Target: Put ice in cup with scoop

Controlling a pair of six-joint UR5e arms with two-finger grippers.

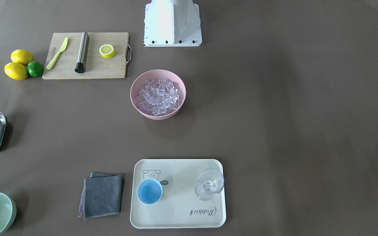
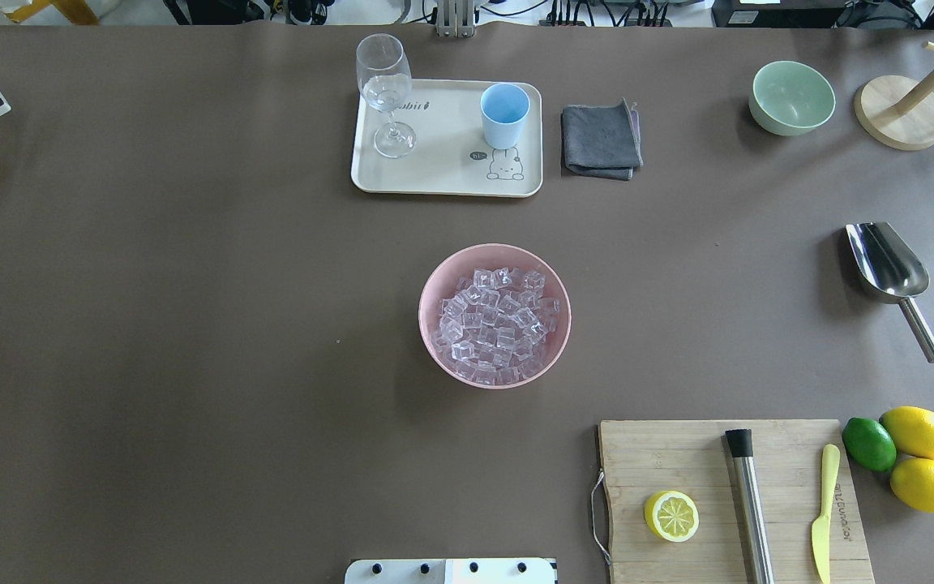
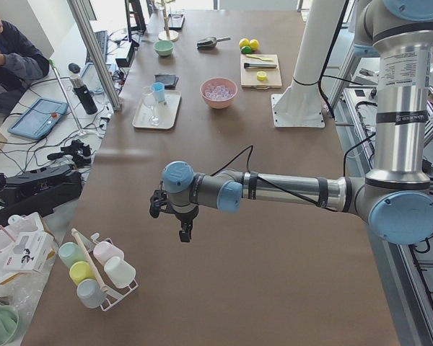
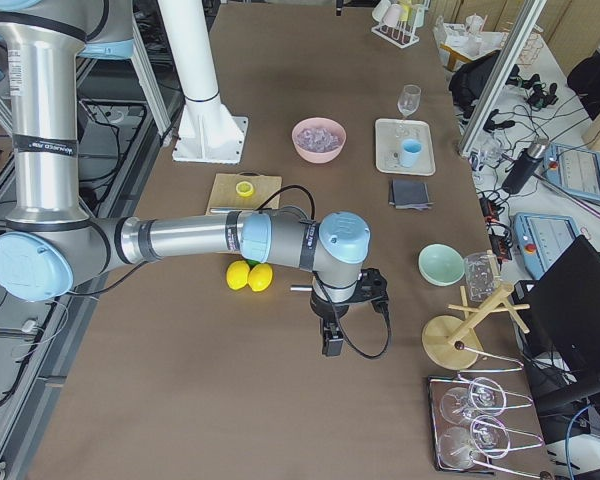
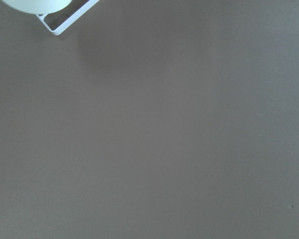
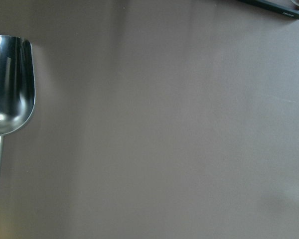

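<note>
The ice (image 2: 495, 324) fills a pink bowl (image 2: 426, 292) at the table's middle. The light-blue cup (image 2: 504, 113) stands upright and empty on a cream tray (image 2: 434, 174) at the far side. The steel scoop (image 2: 889, 264) lies on the table at the right, handle toward the robot; it also shows in the right wrist view (image 6: 7, 89). My right gripper (image 4: 330, 338) hangs over bare table near the scoop, apart from it. My left gripper (image 3: 180, 231) hangs over bare table far to the left. I cannot tell whether either is open or shut.
A wine glass (image 2: 386, 89) shares the tray. A grey cloth (image 2: 599, 139) and a green bowl (image 2: 791, 97) lie to its right. A cutting board (image 2: 678, 454) holds a half lemon, a steel rod and a knife, with lemons and a lime beside it. A mug rack (image 3: 94, 270) stands at the left end.
</note>
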